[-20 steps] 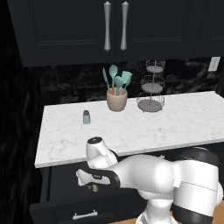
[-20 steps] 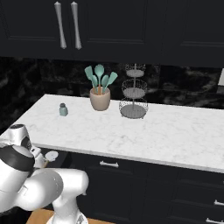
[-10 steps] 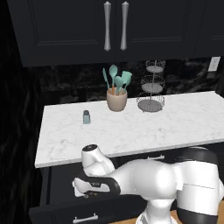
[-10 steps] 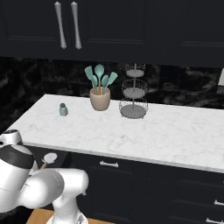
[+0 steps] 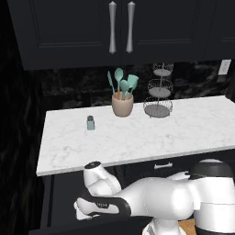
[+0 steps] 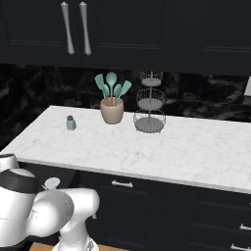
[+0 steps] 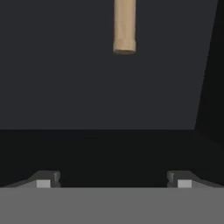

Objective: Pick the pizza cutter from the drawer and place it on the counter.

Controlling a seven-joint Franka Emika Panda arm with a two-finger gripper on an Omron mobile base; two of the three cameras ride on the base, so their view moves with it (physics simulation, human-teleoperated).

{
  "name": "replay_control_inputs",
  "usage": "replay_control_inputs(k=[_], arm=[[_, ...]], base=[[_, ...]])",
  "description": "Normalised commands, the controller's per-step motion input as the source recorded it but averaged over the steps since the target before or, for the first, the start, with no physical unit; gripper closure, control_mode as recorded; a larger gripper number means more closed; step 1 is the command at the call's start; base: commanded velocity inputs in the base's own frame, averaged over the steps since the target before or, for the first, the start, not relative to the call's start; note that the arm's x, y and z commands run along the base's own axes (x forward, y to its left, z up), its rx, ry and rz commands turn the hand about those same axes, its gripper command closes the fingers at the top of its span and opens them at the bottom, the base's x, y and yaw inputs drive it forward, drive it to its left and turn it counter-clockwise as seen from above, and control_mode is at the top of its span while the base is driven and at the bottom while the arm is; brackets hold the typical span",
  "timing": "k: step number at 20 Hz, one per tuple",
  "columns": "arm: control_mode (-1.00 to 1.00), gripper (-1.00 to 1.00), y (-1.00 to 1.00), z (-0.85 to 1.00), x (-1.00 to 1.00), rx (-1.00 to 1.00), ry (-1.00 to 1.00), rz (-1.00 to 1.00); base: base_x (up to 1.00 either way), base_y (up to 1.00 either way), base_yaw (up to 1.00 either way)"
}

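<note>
1. My end effector [image 7: 113,181] is down inside the open drawer [image 7: 87,96], out in front of the counter's front edge. Its two fingertips [image 7: 43,181] stand wide apart with nothing between them.

2. The pizza cutter [image 7: 124,26] lies on the drawer floor ahead of my fingertips, well apart from them. Its tan handle points back toward me and its end sits roughly on the line midway between the fingers. The wheel is cut off at the top edge of the hand view, so I cannot tell which way the blade faces.

3. First risk: if I close where I am, I grip empty air, because the handle is not yet between the fingers. I judge I must reach farther in.

4. Second risk: if I push forward too low, a fingertip may nudge the handle end and slide the cutter deeper into the drawer, or turn it out of line.

5. Third risk: the drawer's side wall [image 7: 210,74] rises on the right of the hand view. A drift that way with the fingers this wide could catch it.

6. Lifting straight up from here, my arm [image 5: 151,202] and the cutter should stay clear of the counter edge, since the open drawer sticks out in front of it.
</note>
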Motion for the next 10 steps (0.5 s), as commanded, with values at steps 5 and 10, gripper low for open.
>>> replay_control_inputs(k=[5, 10], arm=[[-1.0, -1.0, 0.23, 0.07, -0.77, -0.02, 0.0, 0.0], [-1.0, -1.0, 0.02, 0.21, 0.02, -0.09, -0.03, 0.0]], base=[[0.0, 0.0, 0.0], [0.0, 0.0, 0.0]])
